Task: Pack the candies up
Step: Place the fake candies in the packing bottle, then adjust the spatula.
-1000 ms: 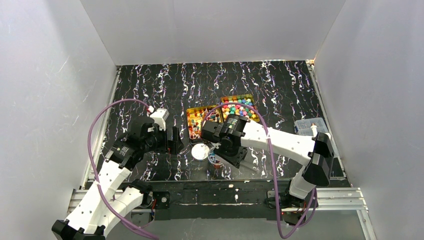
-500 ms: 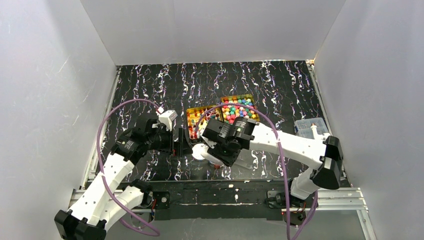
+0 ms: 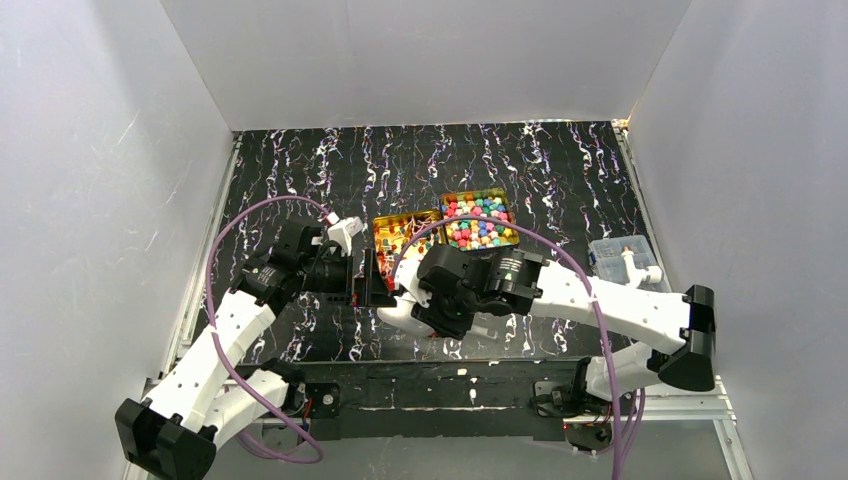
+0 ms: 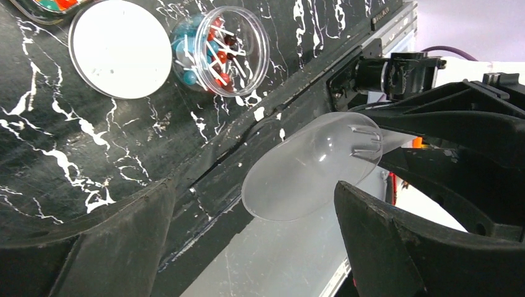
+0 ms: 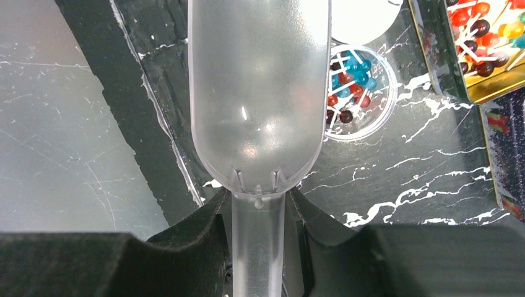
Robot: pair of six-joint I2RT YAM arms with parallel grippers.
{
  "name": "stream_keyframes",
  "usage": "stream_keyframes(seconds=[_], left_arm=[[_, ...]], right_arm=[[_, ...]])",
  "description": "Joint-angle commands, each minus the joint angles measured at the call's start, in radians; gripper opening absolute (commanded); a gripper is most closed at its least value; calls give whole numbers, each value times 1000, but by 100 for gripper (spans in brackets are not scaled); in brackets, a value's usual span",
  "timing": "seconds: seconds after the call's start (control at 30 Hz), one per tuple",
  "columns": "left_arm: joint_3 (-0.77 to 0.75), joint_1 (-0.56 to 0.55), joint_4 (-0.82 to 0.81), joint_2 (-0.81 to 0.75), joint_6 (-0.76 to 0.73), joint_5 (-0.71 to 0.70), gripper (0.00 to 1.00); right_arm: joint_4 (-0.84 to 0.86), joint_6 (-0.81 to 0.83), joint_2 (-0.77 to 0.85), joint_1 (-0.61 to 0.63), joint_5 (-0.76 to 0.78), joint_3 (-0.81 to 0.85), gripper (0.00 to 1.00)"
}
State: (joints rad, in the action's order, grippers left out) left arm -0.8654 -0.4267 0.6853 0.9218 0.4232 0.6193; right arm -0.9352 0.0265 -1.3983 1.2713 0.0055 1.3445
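White walls close in a black table [image 3: 560, 180] veined with white streaks. Toward its middle stand two gold tins side by side: one [image 3: 446, 212] is heaped with round candies [image 3: 480, 220] in pink, green, yellow and blue, the other [image 3: 405, 215] holds lollipops. A few more of these, red and blue, already lie in a small clear jar [image 4: 229, 93] near the table's front edge, with its white lid [image 4: 121, 48] flat just beside it. The right gripper [image 5: 257, 213] is clenched on the narrow handle of a clear plastic scoop [image 5: 259, 93], whose bowl looks empty and hangs above the table's front edge, near the jar. The left gripper [image 4: 252, 204] is spread wide and grasps nothing, with the scoop's bowl showing between its fingers. The sweets are probably light, hard and quick to roll. The round ones should slide easily off smooth plastic, while the thin sticks of the lollipops may snag on each other. Pinching single pieces looks unreliable. The stiff scoop handle is the sounder place to hold, though it could twist in the grip under a full load.
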Motion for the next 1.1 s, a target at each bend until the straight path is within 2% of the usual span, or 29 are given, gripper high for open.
stream_keyframes(seconds=[0.0,0.63,0.9,1.07], left_arm=[[-40,3,17,-8,32,72,99],[-34,3,16,19,47,72,99],[-29,3,9,31,36,87,99],[-43,3,7,29,34,87,99]], right_arm=[[82,26,65,8,-12,-15,1],[203,76,242,11,-12,-59,1],[350,71,339,11,-12,-67,1],[353,61,332,11,22,-53,1]])
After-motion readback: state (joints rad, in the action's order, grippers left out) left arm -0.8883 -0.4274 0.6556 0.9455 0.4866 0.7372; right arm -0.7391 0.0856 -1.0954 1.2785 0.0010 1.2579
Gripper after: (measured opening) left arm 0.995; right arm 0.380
